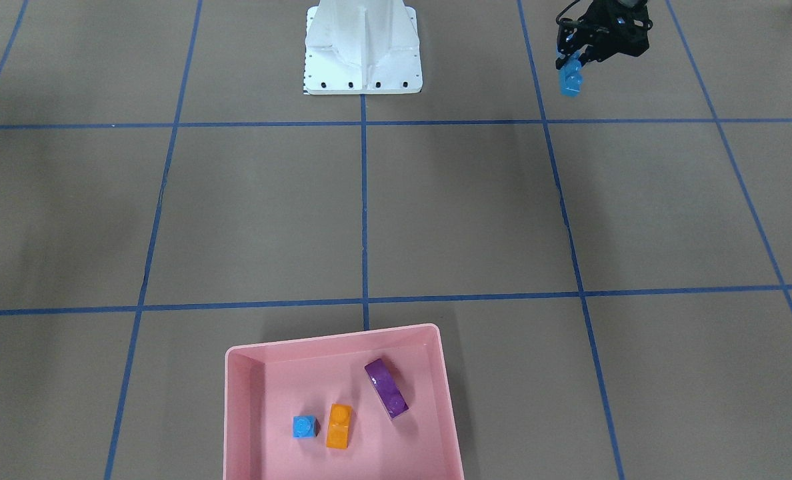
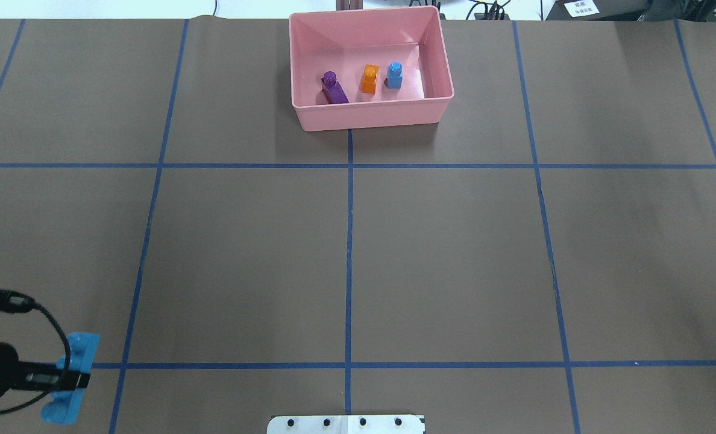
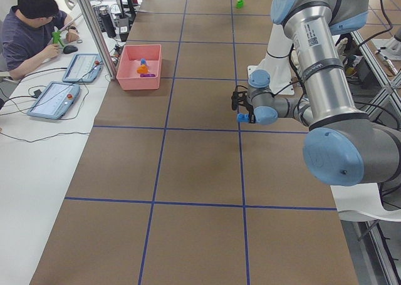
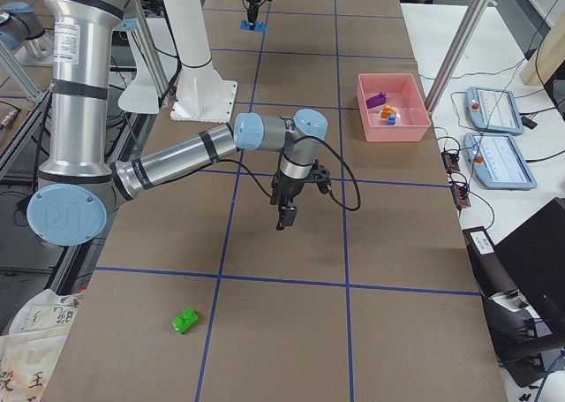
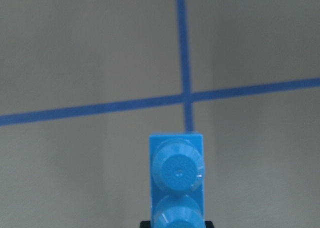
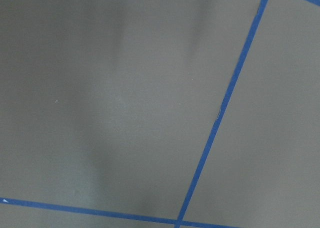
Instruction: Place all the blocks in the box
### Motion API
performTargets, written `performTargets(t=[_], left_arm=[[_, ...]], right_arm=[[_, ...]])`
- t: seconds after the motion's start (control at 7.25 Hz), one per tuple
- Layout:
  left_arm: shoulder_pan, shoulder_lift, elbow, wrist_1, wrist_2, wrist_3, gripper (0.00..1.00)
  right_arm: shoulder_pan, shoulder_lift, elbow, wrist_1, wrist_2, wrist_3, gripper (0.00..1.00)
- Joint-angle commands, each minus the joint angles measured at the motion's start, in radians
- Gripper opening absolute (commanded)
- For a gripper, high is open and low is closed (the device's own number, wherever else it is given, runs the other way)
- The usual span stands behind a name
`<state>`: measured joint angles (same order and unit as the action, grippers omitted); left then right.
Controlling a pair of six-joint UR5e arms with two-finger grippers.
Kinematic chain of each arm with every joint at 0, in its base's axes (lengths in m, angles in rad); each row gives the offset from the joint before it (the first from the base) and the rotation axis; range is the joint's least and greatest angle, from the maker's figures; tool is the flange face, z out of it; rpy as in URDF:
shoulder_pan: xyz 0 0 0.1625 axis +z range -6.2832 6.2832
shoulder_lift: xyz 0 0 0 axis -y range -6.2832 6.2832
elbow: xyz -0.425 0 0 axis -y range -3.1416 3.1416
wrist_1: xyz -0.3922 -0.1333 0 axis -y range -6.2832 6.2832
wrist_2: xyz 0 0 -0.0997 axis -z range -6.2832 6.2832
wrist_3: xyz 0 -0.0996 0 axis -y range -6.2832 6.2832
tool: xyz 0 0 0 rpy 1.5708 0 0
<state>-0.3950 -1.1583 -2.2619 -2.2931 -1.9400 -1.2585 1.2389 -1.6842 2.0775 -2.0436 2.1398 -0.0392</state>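
Box point(image 1: 333, 336), front-facing view: pink, on the table point(image 1: 469, 213) at the edge far from the robot. I count three bricks inside: purple block point(image 1: 387, 389) lying at a slant, orange block point(image 1: 339, 427), and tiny blue block point(image 1: 305, 427) just beside the orange one. Left gripper point(image 1: 575, 61), near the white base point(image 1: 363, 67), is clamped on the long blue block point(image 1: 571, 81).

Overhead view: same three bricks in the box. The long blue brick sits crosswise in the left claw, at the table's near left, well apart from the box.

Left side view: green block point(image 3: 239, 4) lies on the table at the far end, outside the box. An operator point(image 3: 31, 28) sits beside the table.

Right side view: right gripper point(image 4: 284, 216) hangs over the bare table between the green brick and the box. It is open.

Left wrist view: long blue brick, studs toward the camera, over a tape crossing.

Right wrist view: table and tape lines only.
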Motion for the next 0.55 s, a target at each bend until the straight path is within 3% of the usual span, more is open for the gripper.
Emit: performTargets(t=[0.0,0.14,0.41], left_arm=[[-0.285,-0.329,0.088,0.192,-0.201,0.057,0.0],[-0.338,-0.495,0.132,0.315,-0.217,0.059,0.0],[-0.416,-0.73,0.201,0.499,-0.232,0.062,0.0]], right_arm=[[0.001,-0.034,0.004,0.016,-0.001,-0.007,0.99],[0.001,-0.127,-0.011,0.16,-0.003,-0.049,1.0],[0.002,-0.282,-0.127,0.493,-0.003,-0.128,1.0]])
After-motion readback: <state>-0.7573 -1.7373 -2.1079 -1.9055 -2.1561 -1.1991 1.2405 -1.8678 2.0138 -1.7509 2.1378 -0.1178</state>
